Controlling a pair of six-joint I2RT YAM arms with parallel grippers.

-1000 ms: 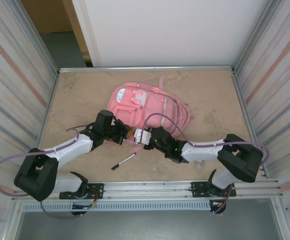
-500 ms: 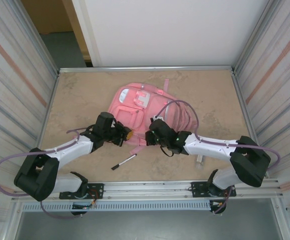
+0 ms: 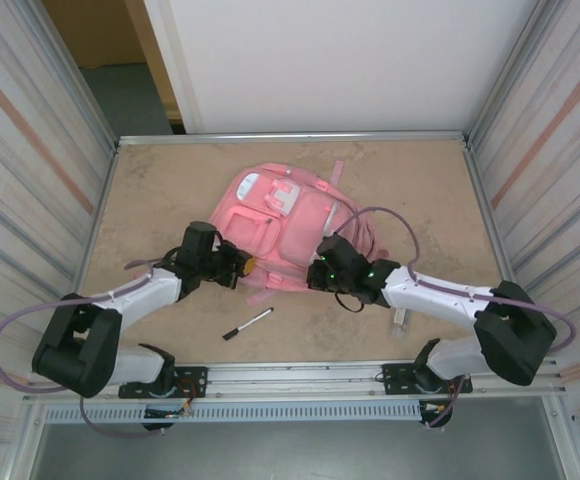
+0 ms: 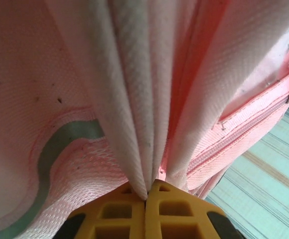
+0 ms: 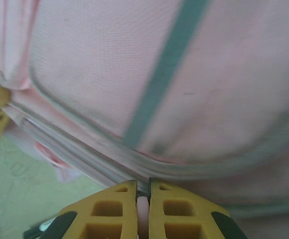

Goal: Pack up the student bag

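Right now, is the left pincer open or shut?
Shut: the left pincer has its yellow fingers pressed together on a fold of the student bag.

Beige, stone-patterned desk (image 3: 150,200) with a metal rim. A pink backpack (image 3: 295,225) lies near its centre; a pen (image 3: 247,323) lies toward the near edge, apart from it.
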